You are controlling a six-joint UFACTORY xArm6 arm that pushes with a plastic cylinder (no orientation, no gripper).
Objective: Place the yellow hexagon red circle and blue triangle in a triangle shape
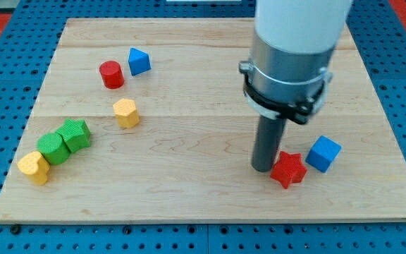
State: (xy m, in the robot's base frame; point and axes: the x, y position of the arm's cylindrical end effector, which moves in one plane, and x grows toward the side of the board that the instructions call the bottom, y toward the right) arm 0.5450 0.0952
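The red circle (111, 74) stands at the view's upper left of the wooden board (203, 197). The blue triangle (139, 61) sits just right of it and slightly higher, a small gap between them. The yellow hexagon (126, 113) lies below the two, apart from both. My tip (263, 168) rests on the board at the view's lower right, far from those three blocks. It stands right beside the left edge of a red star (288, 169).
A blue cube (323, 154) sits just right of the red star. Two green blocks (74, 134) (53, 148) lie side by side at the view's lower left, with a yellow heart (34, 167) against them. Blue pegboard surrounds the board.
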